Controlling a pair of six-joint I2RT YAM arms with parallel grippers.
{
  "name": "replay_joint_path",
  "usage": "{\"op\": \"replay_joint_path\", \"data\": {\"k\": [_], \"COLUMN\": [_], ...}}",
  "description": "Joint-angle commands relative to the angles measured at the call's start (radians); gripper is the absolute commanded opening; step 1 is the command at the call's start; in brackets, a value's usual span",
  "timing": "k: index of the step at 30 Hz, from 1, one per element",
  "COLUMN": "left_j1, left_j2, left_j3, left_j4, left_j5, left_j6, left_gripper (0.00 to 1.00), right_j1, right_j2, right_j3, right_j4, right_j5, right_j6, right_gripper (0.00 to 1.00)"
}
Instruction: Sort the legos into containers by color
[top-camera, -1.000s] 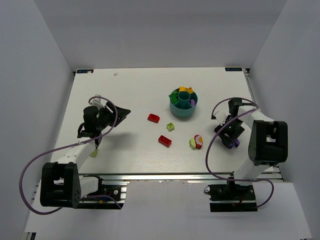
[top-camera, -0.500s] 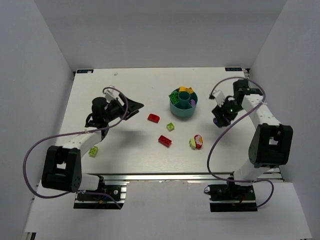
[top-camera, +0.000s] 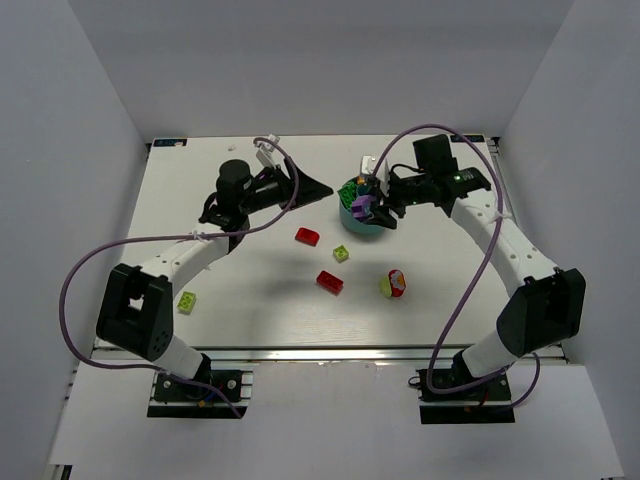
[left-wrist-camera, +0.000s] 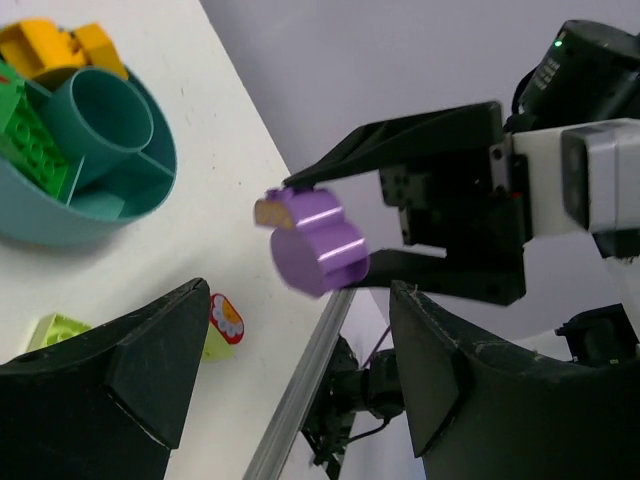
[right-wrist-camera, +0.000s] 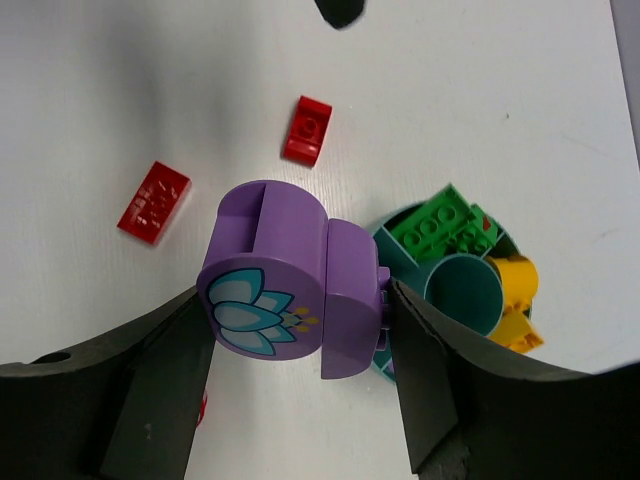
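The teal divided bowl (top-camera: 383, 222) stands at the table's centre back, with green bricks (right-wrist-camera: 445, 228) and yellow-orange bricks (right-wrist-camera: 515, 281) in its wedges. My right gripper (top-camera: 367, 207) is shut on a purple brick (right-wrist-camera: 290, 285) with a lotus print and holds it above the bowl's (right-wrist-camera: 392, 232) near-left rim. In the left wrist view the purple brick (left-wrist-camera: 315, 245) hangs between the right fingers, beside the bowl (left-wrist-camera: 60, 222). My left gripper (top-camera: 322, 188) is open and empty, just left of the bowl.
Two red bricks (top-camera: 307, 236) (top-camera: 330, 282), a small lime brick (top-camera: 342, 253) and a lime-and-red flower piece (top-camera: 392, 284) lie in front of the bowl. Another lime brick (top-camera: 186, 301) lies at the front left.
My right arm swung from the table's right side to the bowl, carrying the purple brick. My left arm moved back and right toward the bowl, still open.
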Motion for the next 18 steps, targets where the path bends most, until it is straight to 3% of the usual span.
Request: {"op": "replay_joint_path", "data": {"k": [1,18], "left_j1": [-0.028,-0.158], "left_j2": [0.008,0.048], "left_j3": [0.071,0.219], "left_j4": [-0.034,-0.391], "left_j5": [-0.009,-0.209], "left_j6": [0.047,0.297], "left_gripper": [0.81,0.80], "right_j1": [0.033,0.083], "right_j2": [-0.018,0.010], "right_j3": [-0.004,-0.002], "right_j4": [0.132,0.193], "right_j5": [-0.027,0.014], "right_j6": [0.054,0.186], "right_gripper": [0.02,0.02]}}
